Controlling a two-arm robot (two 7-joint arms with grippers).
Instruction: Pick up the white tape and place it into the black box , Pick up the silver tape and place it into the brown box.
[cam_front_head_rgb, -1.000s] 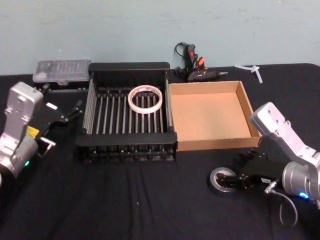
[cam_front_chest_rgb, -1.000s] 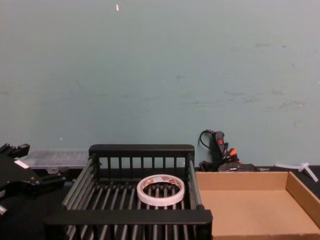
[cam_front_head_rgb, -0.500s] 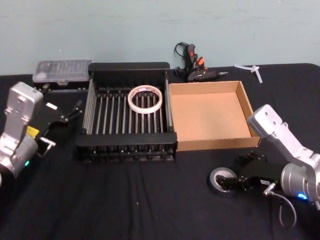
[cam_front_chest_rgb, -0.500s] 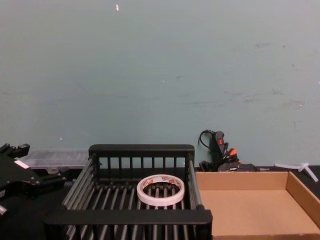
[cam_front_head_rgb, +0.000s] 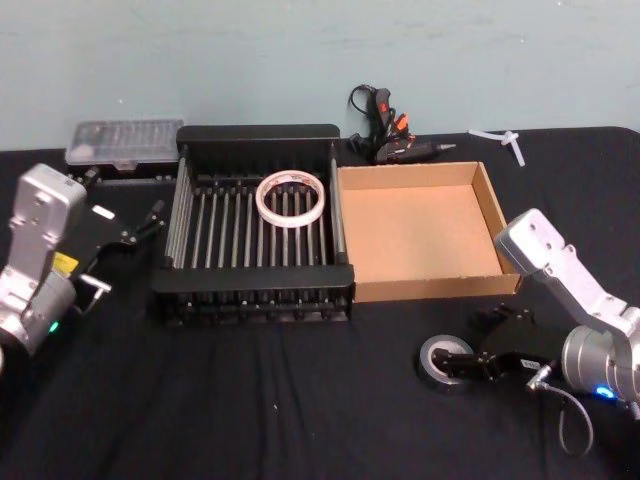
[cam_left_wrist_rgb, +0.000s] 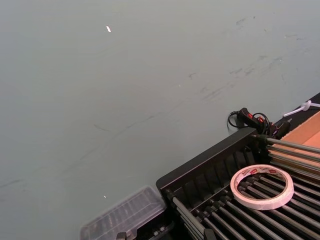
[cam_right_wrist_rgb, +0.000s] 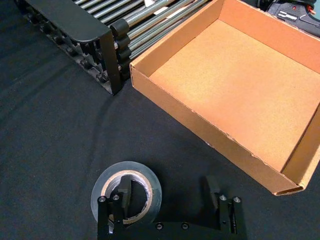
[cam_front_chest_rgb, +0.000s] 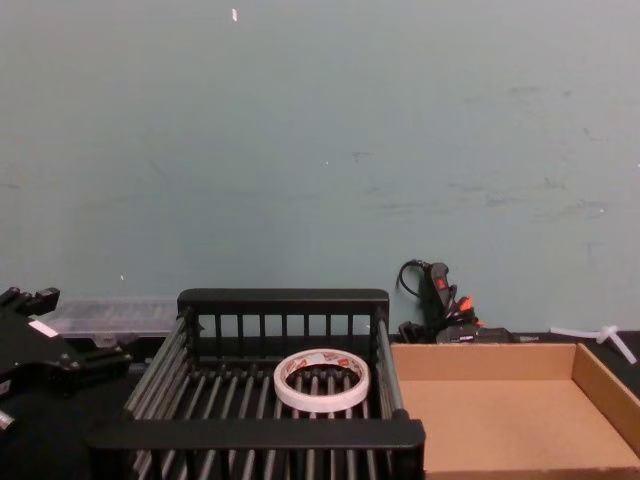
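One end effector (cam_right_wrist_rgb: 167, 200) finger inside silver tape (cam_right_wrist_rgb: 126, 192)

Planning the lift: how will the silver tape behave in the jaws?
The silver tape lies flat on the cloth, so it likely won't roll. Its thick wound ring looks stiff. The right gripper has one finger in the core and one well outside, so the roll may slide as the jaws close.

Two tapes: one white tape (cam_front_head_rgb: 291, 197), one silver tape (cam_front_head_rgb: 444, 361). Two boxes: black box (cam_front_head_rgb: 257, 134), brown box (cam_front_head_rgb: 497, 217). Perhaps one glue gun (cam_front_head_rgb: 392, 138).
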